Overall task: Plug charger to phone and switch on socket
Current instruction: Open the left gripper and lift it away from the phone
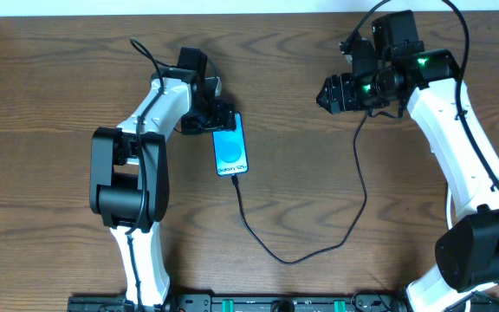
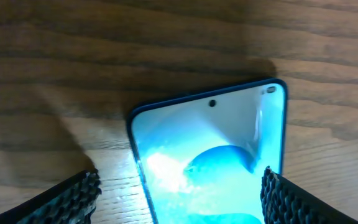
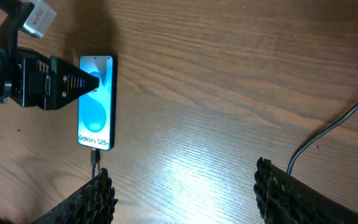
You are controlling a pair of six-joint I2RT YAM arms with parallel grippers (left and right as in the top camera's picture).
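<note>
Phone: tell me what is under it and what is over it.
The phone lies screen-up, flat on the wooden table; its underside is hidden. The open left gripper hangs over its top end, covering part of the screen in the right wrist view.

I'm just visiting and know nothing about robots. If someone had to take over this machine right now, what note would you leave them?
Left gripper: open, with a finger on either side of the phone's top end, not clamped on it.
Right gripper: open and empty, over bare table, away from the phone.
Phone: flat on the table, screen lit.
Charger: its tip meets the phone's bottom edge and appears plugged in. The cable loops away across the table.
Done: plugging in, it seems.
Left: switch on the socket. No view shows it, so find it first.
</note>
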